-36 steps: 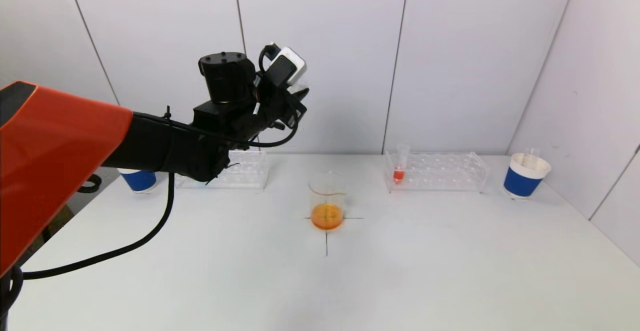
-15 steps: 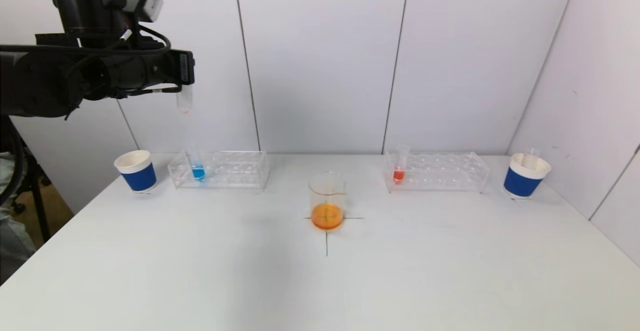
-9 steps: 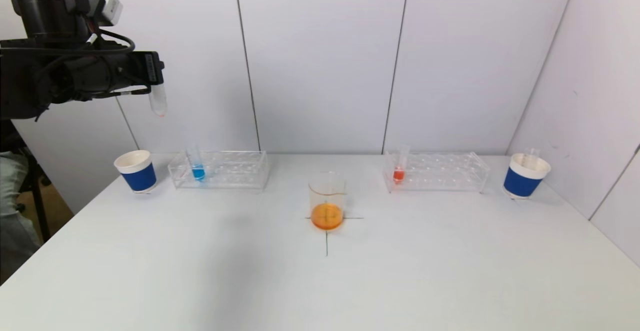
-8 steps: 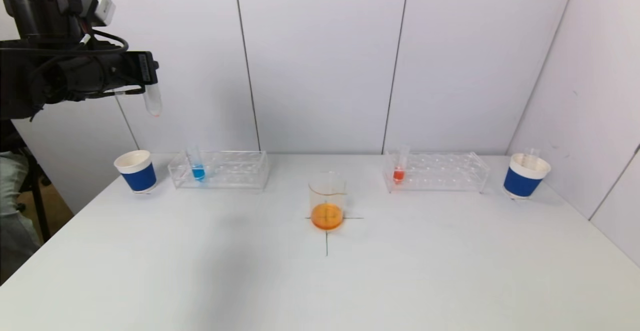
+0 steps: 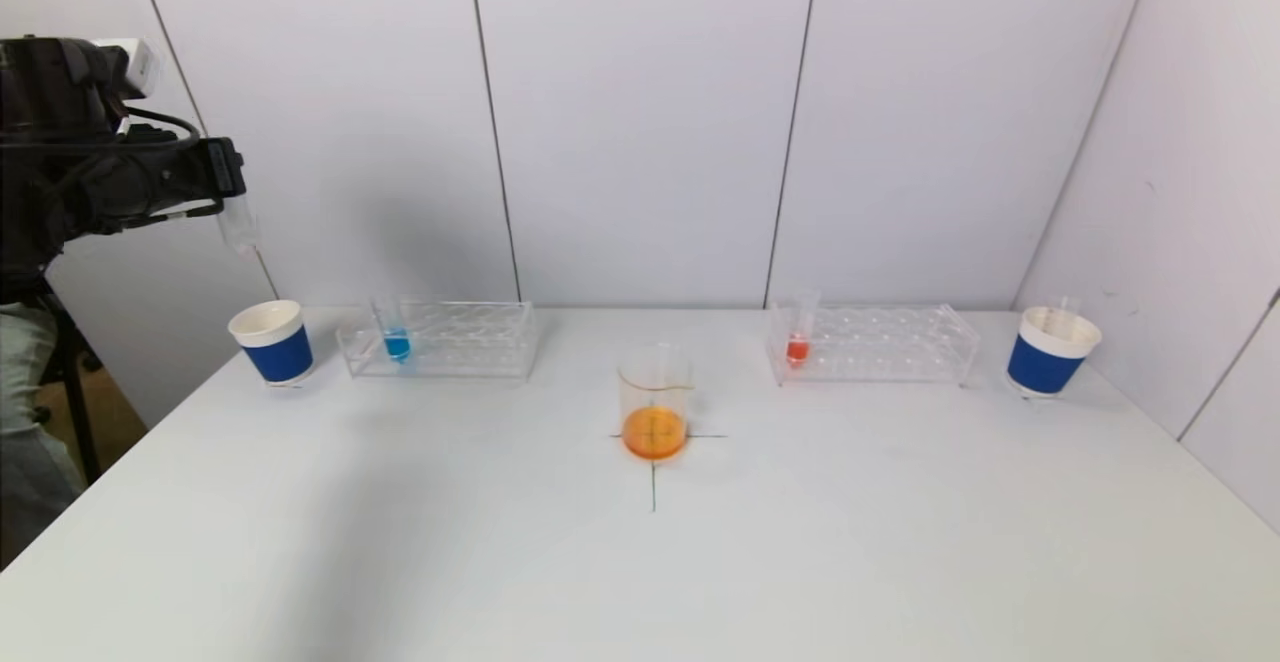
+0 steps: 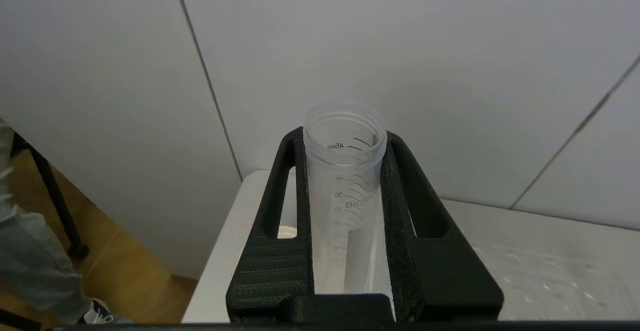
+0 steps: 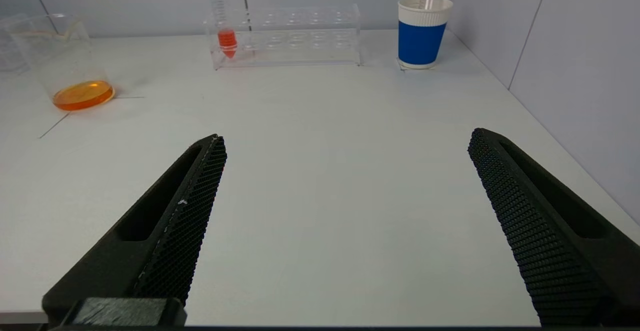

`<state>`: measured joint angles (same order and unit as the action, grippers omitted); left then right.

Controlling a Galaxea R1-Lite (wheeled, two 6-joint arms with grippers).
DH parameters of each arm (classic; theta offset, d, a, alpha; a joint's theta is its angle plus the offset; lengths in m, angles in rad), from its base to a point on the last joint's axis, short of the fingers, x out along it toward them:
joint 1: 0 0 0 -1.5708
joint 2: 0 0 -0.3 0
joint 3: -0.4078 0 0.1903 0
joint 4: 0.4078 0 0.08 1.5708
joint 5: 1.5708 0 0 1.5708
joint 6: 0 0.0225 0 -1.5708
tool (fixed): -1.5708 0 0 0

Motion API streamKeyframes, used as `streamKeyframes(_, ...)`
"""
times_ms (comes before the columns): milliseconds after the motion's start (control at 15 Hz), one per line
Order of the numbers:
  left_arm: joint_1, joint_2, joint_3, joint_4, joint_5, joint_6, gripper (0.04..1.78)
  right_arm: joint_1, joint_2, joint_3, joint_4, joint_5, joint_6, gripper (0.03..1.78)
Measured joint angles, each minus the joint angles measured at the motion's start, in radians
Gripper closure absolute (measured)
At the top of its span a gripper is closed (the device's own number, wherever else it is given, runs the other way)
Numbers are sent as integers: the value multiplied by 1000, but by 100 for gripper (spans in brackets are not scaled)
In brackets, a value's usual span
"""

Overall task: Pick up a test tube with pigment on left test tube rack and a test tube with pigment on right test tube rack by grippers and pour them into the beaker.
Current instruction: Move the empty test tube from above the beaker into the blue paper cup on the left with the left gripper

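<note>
High at the far left, my left gripper (image 5: 232, 174) is shut on a clear test tube (image 5: 240, 226) that hangs upright above the left paper cup (image 5: 272, 342). In the left wrist view that test tube (image 6: 345, 191) looks empty, clamped between the black fingers (image 6: 300, 186). The left test tube rack (image 5: 470, 340) holds a tube with blue pigment (image 5: 396, 338). The right test tube rack (image 5: 890, 344) holds a tube with red pigment (image 5: 798, 340). The beaker (image 5: 654, 397) at the table's middle has orange liquid in its bottom. My right gripper (image 7: 347, 138) is open over bare table, nothing between its fingers.
A second blue-and-white paper cup (image 5: 1052, 350) stands at the far right beside the right rack, with a thin clear rod in it. White wall panels close the back and right side. A black cross is marked under the beaker. A person's leg shows beyond the table's left edge.
My left arm has swung left from near the beaker, carrying the tube from above the left rack to above the left cup. The right gripper has not moved.
</note>
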<state>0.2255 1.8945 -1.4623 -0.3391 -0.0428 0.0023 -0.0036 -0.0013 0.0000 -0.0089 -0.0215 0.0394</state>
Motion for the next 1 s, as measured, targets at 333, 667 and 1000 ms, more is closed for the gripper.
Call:
streamKeyframes(333, 43, 125, 52, -239, 1, 11, 139, 0, 0, 0, 0, 0, 0, 5)
streamKeyframes(667, 57, 205, 91, -333, 1, 12, 139, 0, 0, 0, 0, 0, 0, 5)
streamKeyframes(1000, 80, 259, 103, -385, -3, 23, 139, 0, 0, 0, -1, 0, 0, 5)
